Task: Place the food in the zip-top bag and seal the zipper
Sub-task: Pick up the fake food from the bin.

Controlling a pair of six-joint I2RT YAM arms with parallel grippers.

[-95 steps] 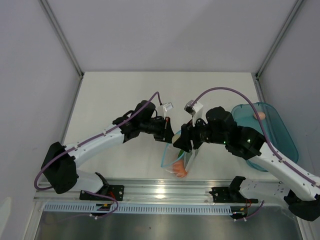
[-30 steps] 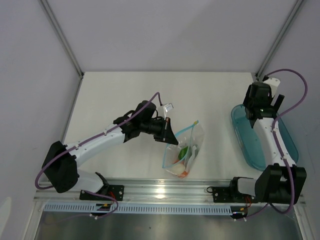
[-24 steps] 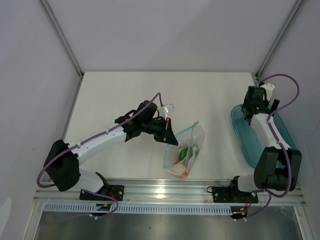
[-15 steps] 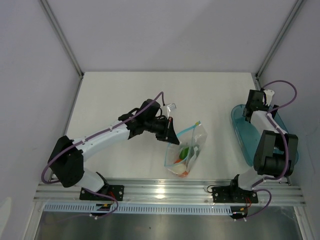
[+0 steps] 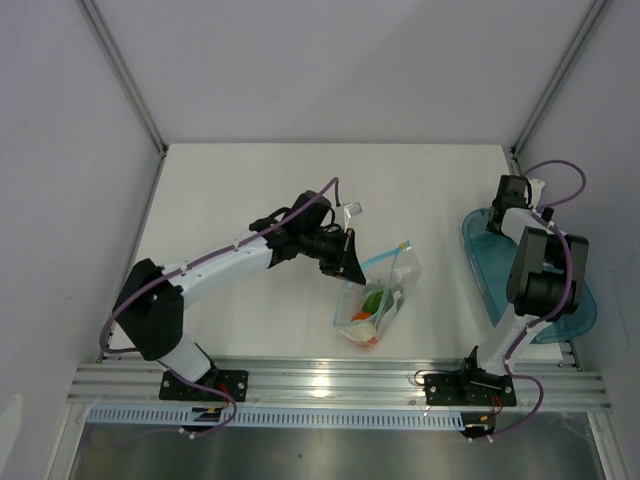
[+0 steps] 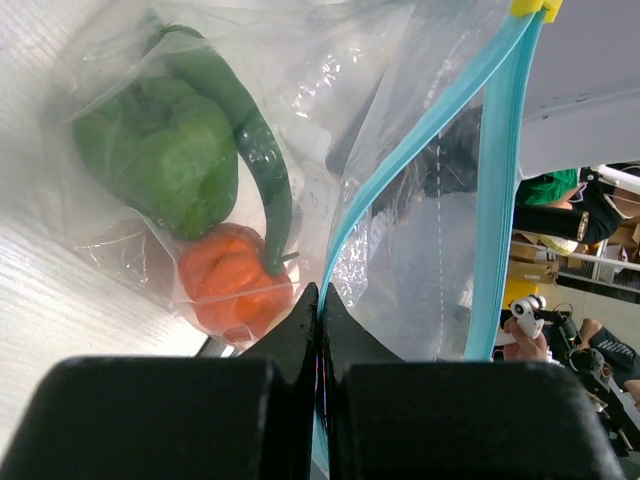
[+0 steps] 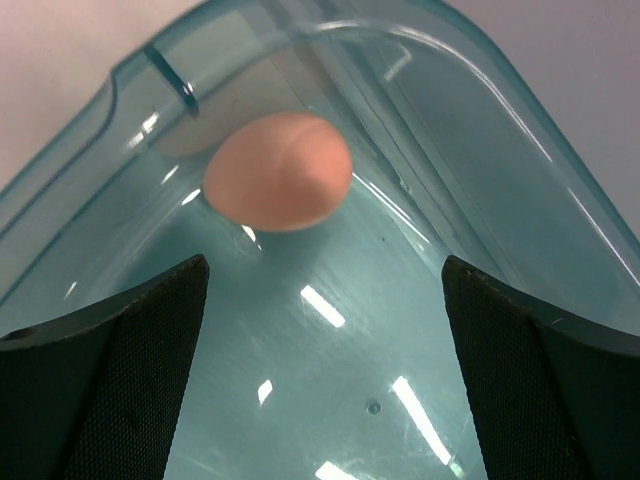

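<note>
I'm pinching the teal-blue zipper strip (image 6: pixel 425 125) of the clear crinkly zip-top bag (image 5: pixel 392 298) with the left gripper (image 6: pixel 320 312), which is clamping tight on it. A glossy green toy pepper (image 6: pixel 160 150) and an orange-red round toy (image 6: pixel 235 287) are sitting inside the bag. Off to the bag's right, the right gripper (image 7: pixel 322 272) is hanging spread wide over a pale egg-shaped toy (image 7: pixel 278 170) lying in the translucent teal tray (image 7: pixel 500 140). A white tabletop (image 5: pixel 230 190) is lying under the bag, with pale grey wall panels (image 5: pixel 300 70) boxing it in behind and on both sides.

The overhead camera is looking down on the whole table (image 5: pixel 230 190). The left wrist camera is peering closely at the zip-top bag (image 6: pixel 420 260), and the right wrist camera into the tray (image 7: pixel 520 180).
</note>
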